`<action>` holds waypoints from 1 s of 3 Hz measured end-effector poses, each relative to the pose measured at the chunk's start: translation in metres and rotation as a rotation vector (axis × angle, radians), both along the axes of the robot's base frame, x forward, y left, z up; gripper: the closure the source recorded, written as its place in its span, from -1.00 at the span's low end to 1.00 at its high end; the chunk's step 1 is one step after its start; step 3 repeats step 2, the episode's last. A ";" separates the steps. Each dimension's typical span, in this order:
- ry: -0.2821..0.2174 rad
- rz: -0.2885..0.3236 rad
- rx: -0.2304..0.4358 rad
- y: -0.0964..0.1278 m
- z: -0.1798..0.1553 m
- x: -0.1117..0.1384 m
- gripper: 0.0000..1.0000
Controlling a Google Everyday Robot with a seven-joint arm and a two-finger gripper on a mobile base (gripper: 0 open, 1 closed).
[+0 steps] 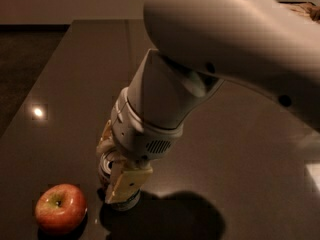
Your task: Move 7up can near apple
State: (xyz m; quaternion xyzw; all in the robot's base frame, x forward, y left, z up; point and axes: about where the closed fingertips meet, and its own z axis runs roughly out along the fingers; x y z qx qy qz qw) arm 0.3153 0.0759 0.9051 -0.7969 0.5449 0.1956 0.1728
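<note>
The gripper [115,178] is letting go of the 7up can [107,165], fingers opening. The can stands upright on the dark counter [235,144], just right of the apple [60,208], not touching it.

Apple [60,208] crowds the gripper [119,183] releasing 7up can [106,166]; table [75,84] open beyond.

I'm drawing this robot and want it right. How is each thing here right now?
table: dark and shiny, with a light reflected on it.
apple: whole, stem up, resting on the table.
7up can: upright, right of the apple, not touching it.
gripper: down at the table, opening to release the 7up can.
</note>
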 end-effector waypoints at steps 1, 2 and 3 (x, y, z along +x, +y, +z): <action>-0.012 0.002 0.001 0.002 0.004 -0.002 -1.00; -0.012 0.002 0.001 0.002 0.004 -0.002 -1.00; -0.012 0.002 0.001 0.002 0.004 -0.002 -1.00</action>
